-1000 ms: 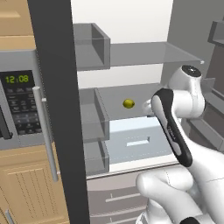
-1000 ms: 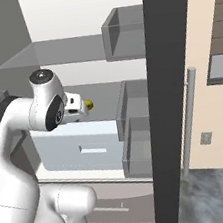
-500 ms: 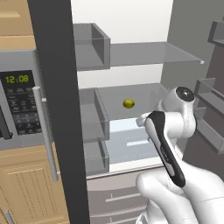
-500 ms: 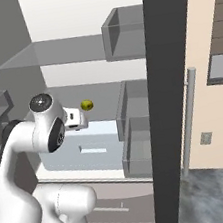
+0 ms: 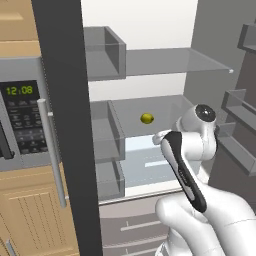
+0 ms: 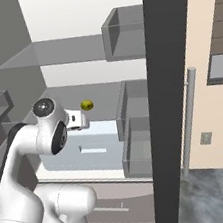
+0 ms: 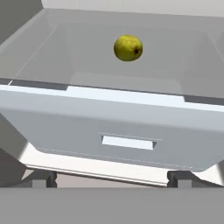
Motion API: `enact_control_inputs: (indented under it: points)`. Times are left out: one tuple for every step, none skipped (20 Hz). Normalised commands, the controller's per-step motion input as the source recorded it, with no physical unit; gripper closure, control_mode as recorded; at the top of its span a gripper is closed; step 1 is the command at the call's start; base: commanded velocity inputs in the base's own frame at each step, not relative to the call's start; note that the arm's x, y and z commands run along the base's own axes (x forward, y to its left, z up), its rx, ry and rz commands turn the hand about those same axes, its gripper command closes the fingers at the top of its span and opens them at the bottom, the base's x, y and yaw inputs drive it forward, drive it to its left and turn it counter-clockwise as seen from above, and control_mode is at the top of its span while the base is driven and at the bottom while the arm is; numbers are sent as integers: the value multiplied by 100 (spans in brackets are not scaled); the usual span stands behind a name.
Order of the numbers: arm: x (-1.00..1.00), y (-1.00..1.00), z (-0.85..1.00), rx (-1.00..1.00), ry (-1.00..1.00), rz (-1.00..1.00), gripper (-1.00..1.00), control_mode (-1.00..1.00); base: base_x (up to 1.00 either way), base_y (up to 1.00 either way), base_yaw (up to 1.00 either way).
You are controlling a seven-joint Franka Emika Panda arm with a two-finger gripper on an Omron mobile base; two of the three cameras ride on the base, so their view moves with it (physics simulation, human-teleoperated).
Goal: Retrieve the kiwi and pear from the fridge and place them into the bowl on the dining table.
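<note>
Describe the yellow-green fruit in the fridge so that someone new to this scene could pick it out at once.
Start at the open fridge with its white inside and clear shelves. On the middle clear shelf, above the pale drawer, sits a small round yellow-green fruit. It is the one coloured thing on that shelf, with a dark spot at one end.

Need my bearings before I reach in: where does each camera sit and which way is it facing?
Left base view: behind-left of the arm, facing the open fridge; arm at lower right.
Right base view: behind-right, facing the same shelves; arm at lower left.
Hand view: on the hand, facing the pale drawer; open gripper at the bottom.
All three share the yellow-green fruit.
</note>
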Motion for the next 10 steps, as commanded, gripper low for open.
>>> enact_control_inputs:
  points:
    - [29, 5, 0, 0, 4, -1, -100, -100, 0, 0, 0]
    - [29, 4, 1, 0, 4, -2, -100, -100, 0, 0, 0]
    - [31, 6, 4, 0, 4, -2, -100, -100, 0, 0, 0]
    - [30, 3, 6, 0, 4, -2, -100, -100, 0, 0, 0]
    - [34, 1, 7, 0, 5, -2, -100, -100, 0, 0, 0]
    - [34, 0, 12, 0, 5, -1, -100, -100, 0, 0, 0]
    - [38, 0, 12, 0, 5, 0, -100, -100, 0, 0, 0]
    - [41, 0, 11, 0, 3, 0, -100, -100, 0, 0, 0]
    - [41, 0, 11, 0, 1, 0, -100, -100, 0, 0, 0]
    - [41, 0, 10, 0, 0, 0, -100, -100, 0, 0, 0]
